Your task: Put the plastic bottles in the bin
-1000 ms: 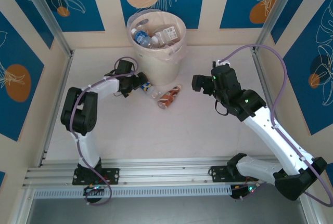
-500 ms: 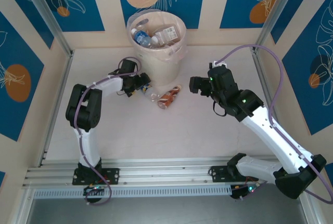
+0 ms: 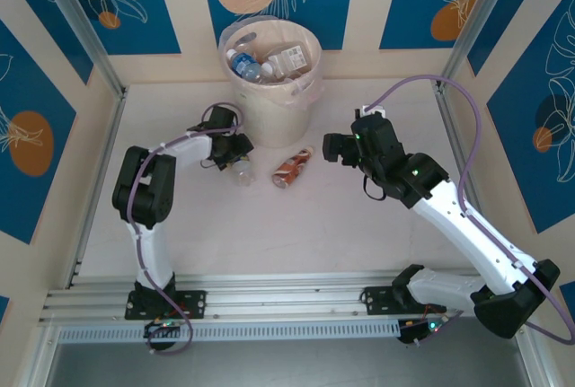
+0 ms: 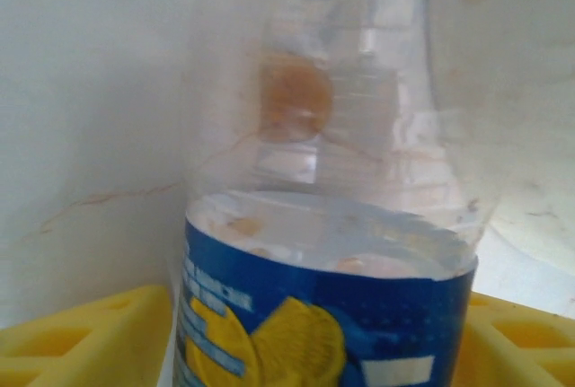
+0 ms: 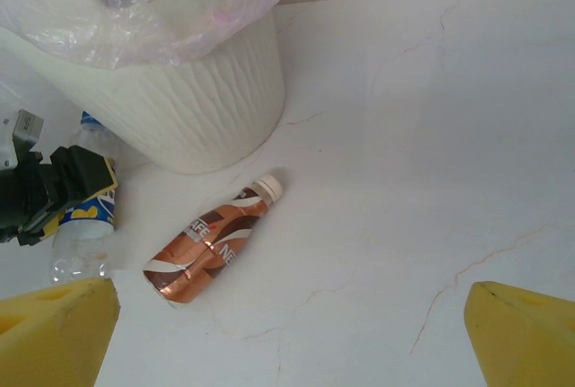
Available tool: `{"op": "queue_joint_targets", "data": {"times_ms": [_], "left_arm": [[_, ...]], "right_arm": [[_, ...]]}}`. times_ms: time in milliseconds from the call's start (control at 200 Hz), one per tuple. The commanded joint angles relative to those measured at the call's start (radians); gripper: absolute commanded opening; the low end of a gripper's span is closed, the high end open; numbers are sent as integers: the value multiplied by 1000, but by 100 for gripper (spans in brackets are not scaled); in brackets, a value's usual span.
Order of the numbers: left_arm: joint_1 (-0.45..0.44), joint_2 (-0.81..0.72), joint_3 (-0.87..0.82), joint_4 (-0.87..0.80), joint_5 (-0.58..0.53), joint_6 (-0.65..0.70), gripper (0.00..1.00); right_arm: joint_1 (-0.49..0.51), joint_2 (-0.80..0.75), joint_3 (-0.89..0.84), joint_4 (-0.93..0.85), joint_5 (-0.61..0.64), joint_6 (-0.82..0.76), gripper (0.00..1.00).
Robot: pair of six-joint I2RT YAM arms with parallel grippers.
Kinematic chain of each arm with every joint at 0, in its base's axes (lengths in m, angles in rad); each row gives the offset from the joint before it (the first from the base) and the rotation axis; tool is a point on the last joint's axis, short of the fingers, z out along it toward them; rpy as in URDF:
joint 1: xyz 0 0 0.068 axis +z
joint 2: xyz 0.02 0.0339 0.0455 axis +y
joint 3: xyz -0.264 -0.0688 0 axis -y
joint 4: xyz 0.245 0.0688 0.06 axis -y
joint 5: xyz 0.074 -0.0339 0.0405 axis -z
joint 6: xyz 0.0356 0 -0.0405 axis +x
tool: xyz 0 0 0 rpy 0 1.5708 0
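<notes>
1. The blue bottle (image 3: 241,171) lies on the table (image 3: 341,225) just near-left of the bin (image 3: 278,113), so it is not yet binned. A second ago it lay a little further right, with its label in plain view from above.
2. The left gripper (image 3: 235,148) has moved onto it and now covers the label in the top view. Its jaws were wide a second ago and have drawn in. In the left wrist view the bottle stands between the yellow pads (image 4: 81,333), which look pressed to the label on both sides. How firm the hold is I cannot tell.
3. My reading: the grasp is just being made, and the next steps are a lift and a short carry far-right over the rim.
4. The brown bottle (image 3: 292,168) lies on the table just right of the blue one, near the bin's foot, where it was a second ago. It is untouched.
5. The right gripper (image 3: 334,146) has eased left toward it. It hangs to the bottle's right with jaws wide open and holds nothing.
6. Several bottles (image 3: 244,65) already sit in the bin, so these two on the table are the ones left in view.
</notes>
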State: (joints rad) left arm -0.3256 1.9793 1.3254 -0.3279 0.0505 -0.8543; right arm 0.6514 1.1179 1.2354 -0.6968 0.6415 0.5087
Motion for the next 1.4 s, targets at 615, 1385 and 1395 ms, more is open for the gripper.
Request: {"op": "queue_joint_targets", "data": {"times_ms": [615,1385,1395], "left_arm": [[5,-253,-6,-161,-186,112,58],[-16,-534,264,-206,-96,32,60],[-17,-529,273,-204,-95,28,60]], "right_arm": [[14,-35,15,-6,73,12,99],[16,-85,-61,-8,93,58,99],[15,-87,-63,-8,93,59,99]]}}
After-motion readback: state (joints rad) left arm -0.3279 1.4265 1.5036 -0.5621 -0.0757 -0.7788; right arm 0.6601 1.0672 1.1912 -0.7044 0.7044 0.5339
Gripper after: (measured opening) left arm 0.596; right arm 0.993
